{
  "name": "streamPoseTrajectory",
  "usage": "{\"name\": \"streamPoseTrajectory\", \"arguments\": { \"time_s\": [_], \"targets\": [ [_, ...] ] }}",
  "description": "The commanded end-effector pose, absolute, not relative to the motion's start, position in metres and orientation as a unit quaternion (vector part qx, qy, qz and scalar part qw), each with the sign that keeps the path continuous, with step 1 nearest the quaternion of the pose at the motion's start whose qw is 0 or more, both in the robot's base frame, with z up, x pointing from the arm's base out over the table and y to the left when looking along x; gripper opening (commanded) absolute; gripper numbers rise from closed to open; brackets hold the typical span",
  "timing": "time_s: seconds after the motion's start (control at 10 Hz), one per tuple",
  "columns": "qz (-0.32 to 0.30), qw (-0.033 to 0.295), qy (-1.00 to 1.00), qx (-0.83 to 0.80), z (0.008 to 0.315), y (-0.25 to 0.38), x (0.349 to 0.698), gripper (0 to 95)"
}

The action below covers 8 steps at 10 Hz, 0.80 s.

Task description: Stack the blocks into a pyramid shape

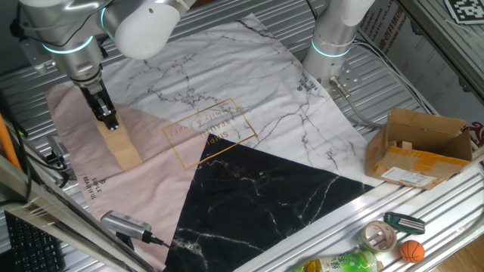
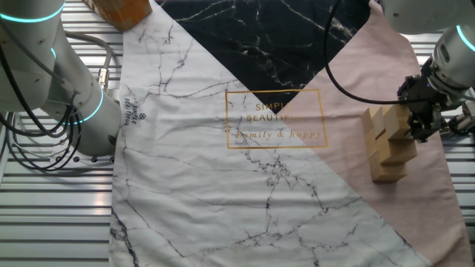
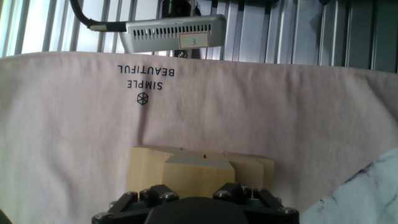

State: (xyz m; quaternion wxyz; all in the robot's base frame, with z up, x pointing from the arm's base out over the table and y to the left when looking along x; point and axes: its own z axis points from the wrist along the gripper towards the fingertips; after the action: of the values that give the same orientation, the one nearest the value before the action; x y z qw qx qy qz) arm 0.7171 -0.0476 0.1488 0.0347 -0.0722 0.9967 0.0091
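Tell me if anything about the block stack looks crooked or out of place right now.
The wooden blocks form a stepped stack on the pink part of the cloth, and the tiers do not line up squarely; the upper blocks sit offset from the bottom ones. The gripper is at the top of the stack. Nothing looks fallen or damaged.

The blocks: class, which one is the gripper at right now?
The topmost block, at the peak of the pile. The gripper is at this one, while the other blocks sit beneath it on the pink cloth.
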Motion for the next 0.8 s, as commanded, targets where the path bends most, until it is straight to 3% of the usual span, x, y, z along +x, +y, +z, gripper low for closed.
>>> {"name": "streamPoseTrajectory", "arguments": {
  "time_s": [0.1, 0.8],
  "targets": [
    [0.010, 0.036, 0.997, -0.074, 0.1488, -0.0475, 0.7168, 76.0],
    [0.009, 0.035, 0.997, -0.073, 0.1526, -0.0484, 0.7157, 76.0]
  ]
}}
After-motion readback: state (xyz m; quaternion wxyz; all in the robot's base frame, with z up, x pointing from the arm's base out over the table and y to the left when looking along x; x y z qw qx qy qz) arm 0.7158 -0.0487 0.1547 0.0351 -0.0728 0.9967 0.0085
